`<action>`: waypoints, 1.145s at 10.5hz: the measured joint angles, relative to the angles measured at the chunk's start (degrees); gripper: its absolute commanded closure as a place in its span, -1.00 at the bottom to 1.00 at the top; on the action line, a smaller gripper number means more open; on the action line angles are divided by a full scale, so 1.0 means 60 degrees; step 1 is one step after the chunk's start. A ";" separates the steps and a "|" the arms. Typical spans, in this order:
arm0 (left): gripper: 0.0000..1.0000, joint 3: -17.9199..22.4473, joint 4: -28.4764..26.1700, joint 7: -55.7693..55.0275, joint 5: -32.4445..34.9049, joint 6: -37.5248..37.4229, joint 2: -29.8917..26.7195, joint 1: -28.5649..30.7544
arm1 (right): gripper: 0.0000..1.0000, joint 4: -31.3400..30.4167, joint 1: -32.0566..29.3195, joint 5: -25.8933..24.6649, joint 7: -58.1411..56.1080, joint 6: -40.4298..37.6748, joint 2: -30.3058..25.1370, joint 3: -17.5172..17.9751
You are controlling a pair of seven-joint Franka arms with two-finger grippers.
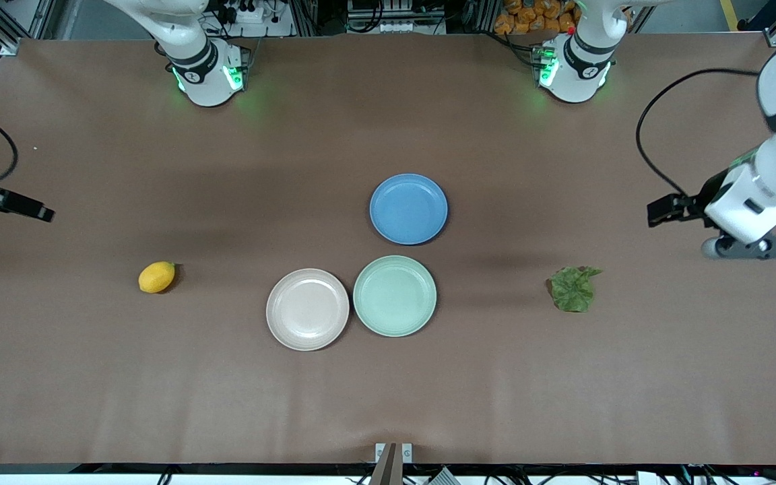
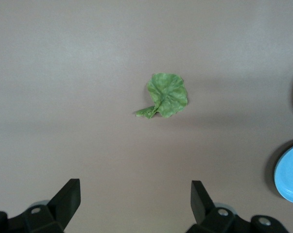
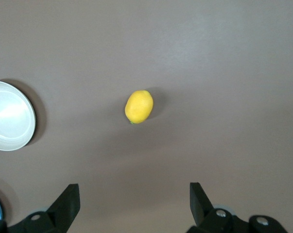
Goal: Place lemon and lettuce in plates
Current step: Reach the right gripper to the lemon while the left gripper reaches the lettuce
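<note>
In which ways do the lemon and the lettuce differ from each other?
The lemon is bright yellow, smooth and oval; the lettuce is dark green, wrinkly and flat with ragged edges. The lemon lies toward the right arm's end of the table, the lettuce toward the left arm's end. The lettuce spreads wider than the lemon. Both rest on the bare table, outside any plate.
</note>
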 measured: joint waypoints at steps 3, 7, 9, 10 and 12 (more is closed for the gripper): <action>-1.00 -0.0013 -0.0014 0.0000 0.0001 0.0567 0.0711 -0.0003 | -1.00 -0.1182 0.0009 0.0226 0.0484 0.1379 0.0098 0.0027; -1.00 -0.0028 -0.0207 0.0000 0.0001 0.1403 0.1363 -0.0006 | -1.00 -0.1435 0.0073 0.0232 0.0795 0.1534 0.0436 0.0083; -1.00 -0.0050 -0.0993 -0.0063 0.0001 0.2668 0.1473 -0.0040 | -1.00 -0.1447 0.0073 0.0231 0.0795 0.1536 0.0752 0.0081; -1.00 -0.0064 -0.1473 -0.0114 0.0001 0.3318 0.1512 -0.0077 | -1.00 -0.1447 0.0074 0.0231 0.0795 0.1552 0.0865 0.0081; -1.00 -0.0075 -0.2369 -0.0186 0.0001 0.4652 0.1619 -0.0157 | -1.00 -0.1446 0.0068 0.0221 0.0796 0.1597 0.1004 0.0067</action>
